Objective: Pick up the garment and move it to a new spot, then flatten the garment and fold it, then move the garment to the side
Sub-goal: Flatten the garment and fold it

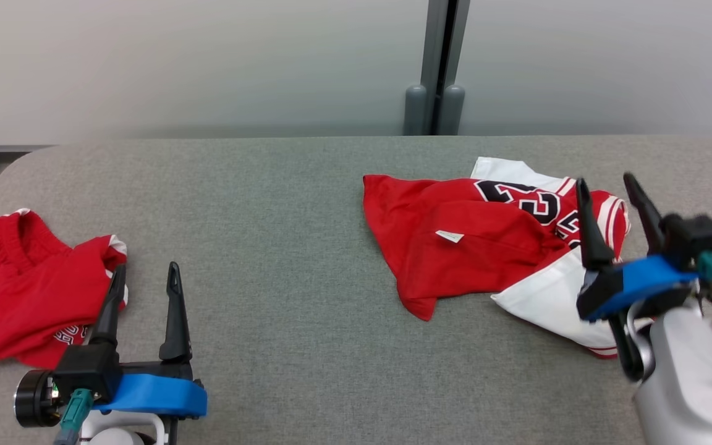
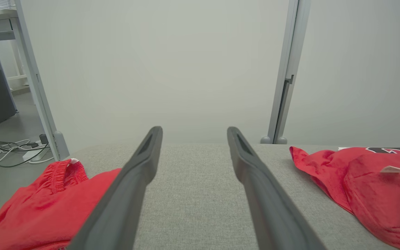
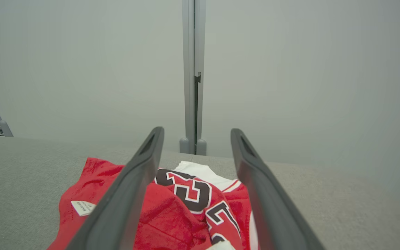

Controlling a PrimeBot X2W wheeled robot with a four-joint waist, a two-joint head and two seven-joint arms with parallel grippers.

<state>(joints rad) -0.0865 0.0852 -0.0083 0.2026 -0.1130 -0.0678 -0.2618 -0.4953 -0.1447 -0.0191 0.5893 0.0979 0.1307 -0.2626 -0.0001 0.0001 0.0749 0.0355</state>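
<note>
At the far left, shorts (image 1: 22, 284) lie bunched at the desk (image 1: 282, 259) edge, likely set aside. The left tool (image 1: 146, 267) waits by their right edge, fingers apart, empty. At the right, the jersey (image 1: 479, 247) lies crumpled, not yet flattened. The right tool (image 1: 604, 179) hangs over its right part, fingers apart, gripping nothing, judged placed for flattening

You have the garment (image 1: 473, 247), a red-and-white jersey with black numerals, lying crumpled on the right half of the bench (image 1: 282, 247), red cloth folded over white, a small white label (image 1: 449, 236) facing up.
</note>
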